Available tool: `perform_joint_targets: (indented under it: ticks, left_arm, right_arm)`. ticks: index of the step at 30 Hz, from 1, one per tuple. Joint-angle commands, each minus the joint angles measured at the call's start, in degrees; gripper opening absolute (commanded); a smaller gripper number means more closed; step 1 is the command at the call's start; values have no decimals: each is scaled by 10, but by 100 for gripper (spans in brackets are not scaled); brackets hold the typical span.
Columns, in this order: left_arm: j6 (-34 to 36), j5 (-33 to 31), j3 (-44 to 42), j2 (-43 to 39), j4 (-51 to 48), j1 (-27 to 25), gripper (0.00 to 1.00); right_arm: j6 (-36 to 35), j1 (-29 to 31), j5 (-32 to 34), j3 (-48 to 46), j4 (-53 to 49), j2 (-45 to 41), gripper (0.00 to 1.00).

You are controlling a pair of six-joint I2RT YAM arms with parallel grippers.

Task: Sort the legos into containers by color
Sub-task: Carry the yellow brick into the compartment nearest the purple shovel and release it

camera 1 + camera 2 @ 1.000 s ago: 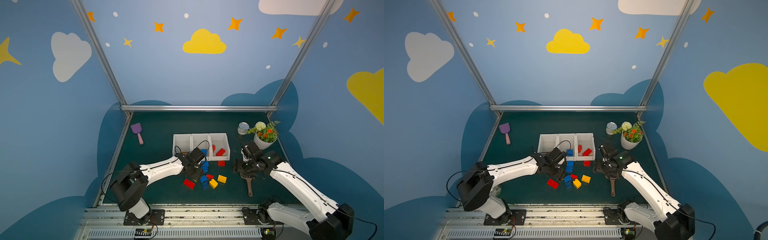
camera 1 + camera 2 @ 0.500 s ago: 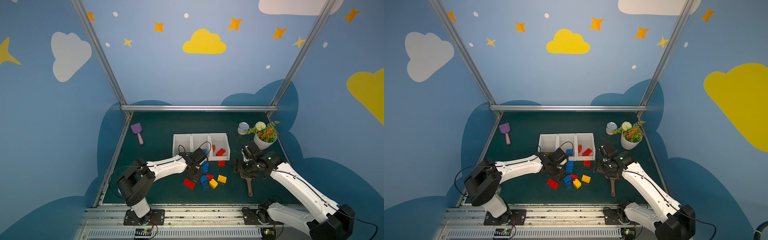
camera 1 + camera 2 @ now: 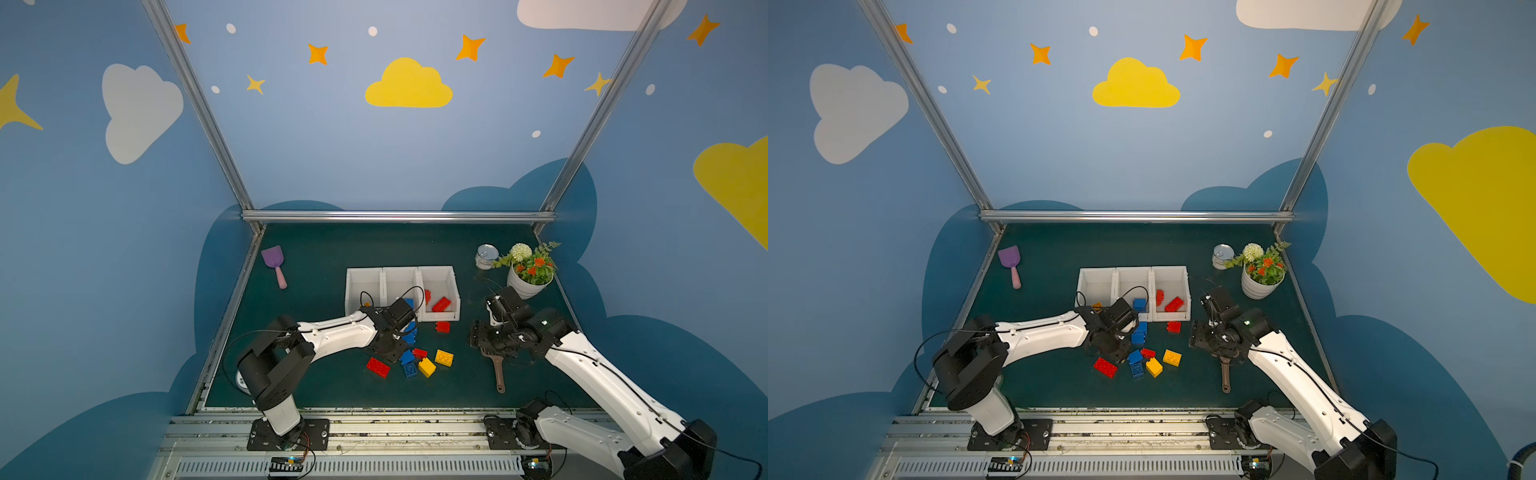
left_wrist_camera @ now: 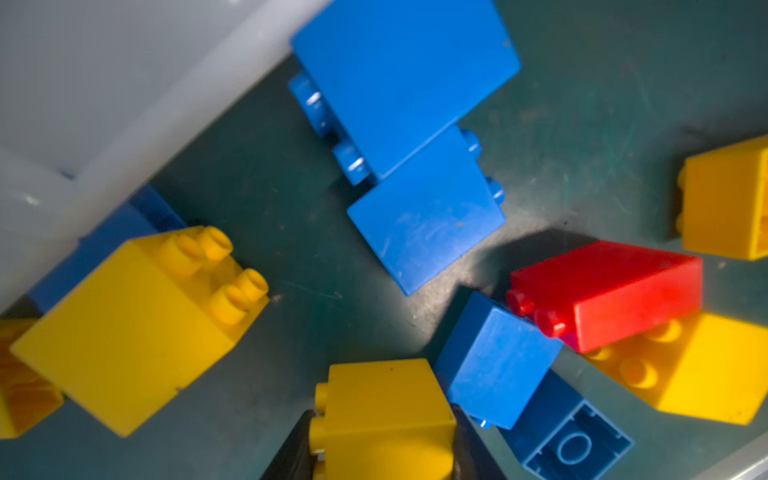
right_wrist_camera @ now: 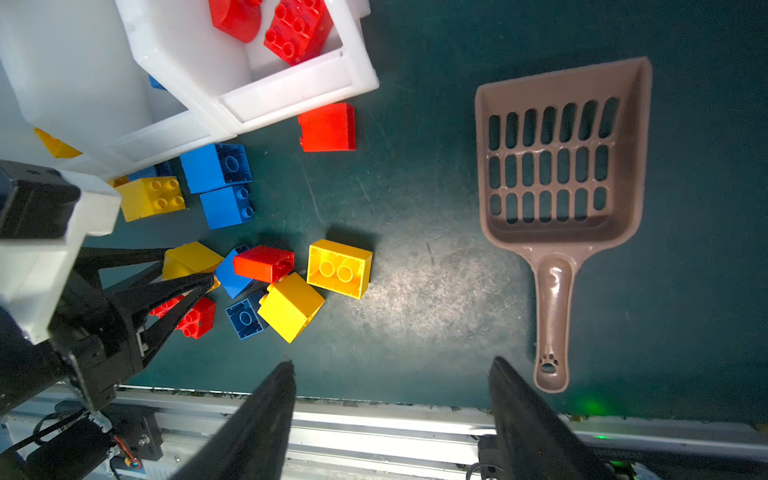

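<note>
Fingers (image 4: 291, 453) of left gripper (image 4: 382, 432) set narrow against both sides of a yellow brick (image 4: 380, 395), lower centre of the wrist view, on the worktop (image 3: 332, 386). Risk: the blue brick (image 4: 494, 357) crowding one finger may snag or be dragged on lifting. Left forearm lies low, wrist bent down. Right gripper (image 5: 390, 386) hovers, fingers wide, empty. Containers (image 3: 440, 318) stand beyond, mid-frame.
</note>
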Motion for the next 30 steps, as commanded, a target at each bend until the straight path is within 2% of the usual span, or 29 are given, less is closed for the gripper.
perform_joint_targets:
  ticks: [1,7,14,17,21,30]
  left_arm:
    - [-12,-19,8,-15,-27,0,40]
    - [-19,-18,28,-91,-33,27,40]
    - [2,-6,75,-141,-23,137,40]
    - [0,8,87,-135,-14,200,40]
    - [4,14,113,-104,-11,254,41]
    - [5,27,154,-31,-14,287,42]
  right_arm:
    - [0,3,8,-5,-8,-10,73]
    - [-2,4,10,-5,-9,-14,73]
    - [-2,4,7,-12,1,-10,73]
    - [-9,3,5,-18,11,-7,73]
    - [-16,3,11,-21,14,-6,72]
    - [-16,2,19,-41,31,-32,72]
